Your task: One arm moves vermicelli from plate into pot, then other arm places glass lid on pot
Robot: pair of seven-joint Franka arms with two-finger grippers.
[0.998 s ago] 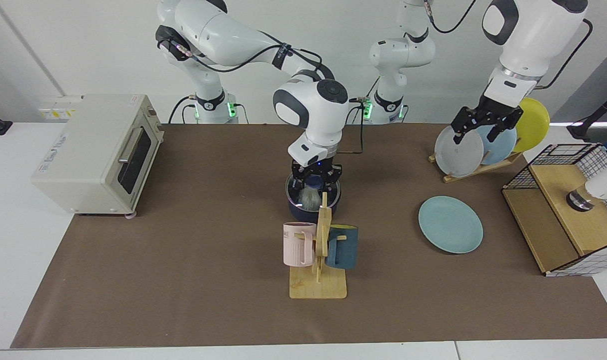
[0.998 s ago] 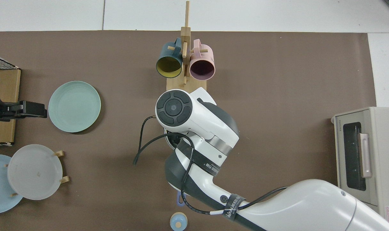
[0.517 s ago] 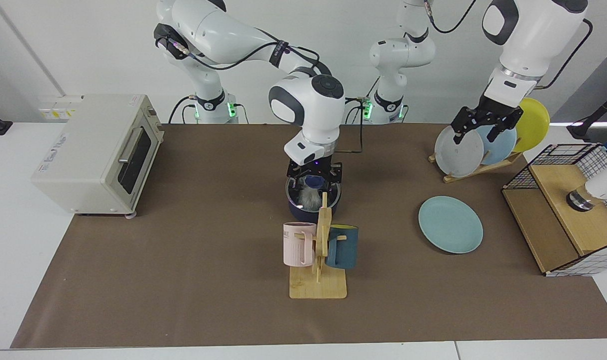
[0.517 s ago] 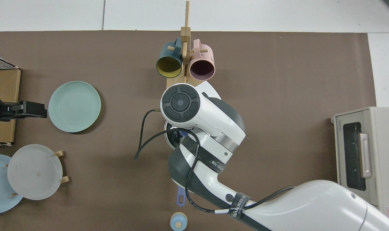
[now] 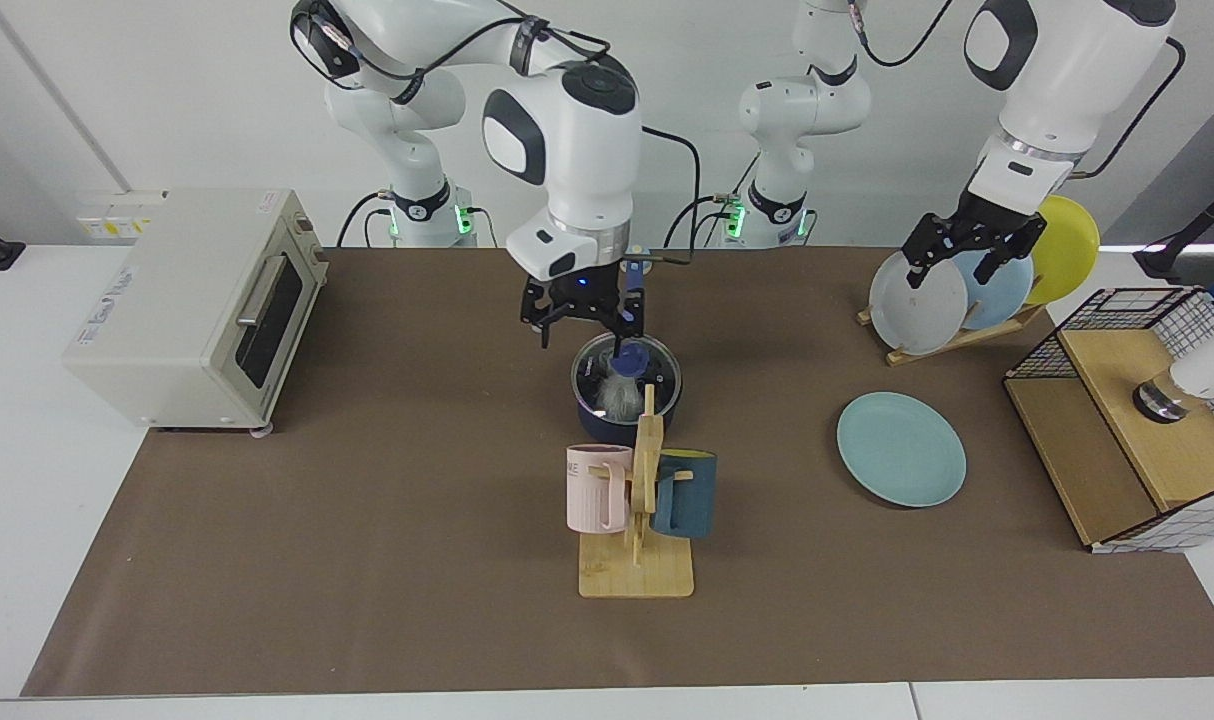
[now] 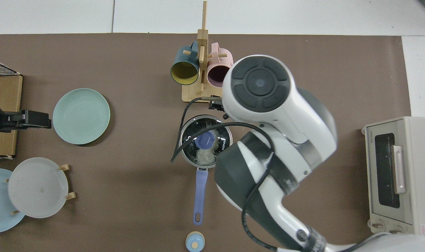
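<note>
1. We see the glass lid (image 5: 627, 372) seated flat on the pot (image 5: 622, 420), metal rim ringing the mouth and blue knob (image 6: 204, 140) at its centre.
2. The vermicelli (image 6: 204, 154) shows through the glass as a pale fluffy tangle inside the pot, which stands mid-worktop just behind the mug rack (image 5: 637, 500).
3. The pot's long blue handle (image 6: 200, 196) points away from the rack in the top view.
4. The teal plate (image 5: 901, 448) lies bare on the brown mat (image 5: 367, 560), well apart from the pot.
5. The right tool (image 5: 584, 318) hangs above the lid's far side, fingers apart, holding nothing.
6. Against half a second ago, the right tool, then down at the knob, has risen clear and drawn back, leaving the lid in place.
7. The left tool (image 5: 967, 262) waits unmoved, fingers apart and empty, in front of the dish rack (image 5: 952, 335).
</note>
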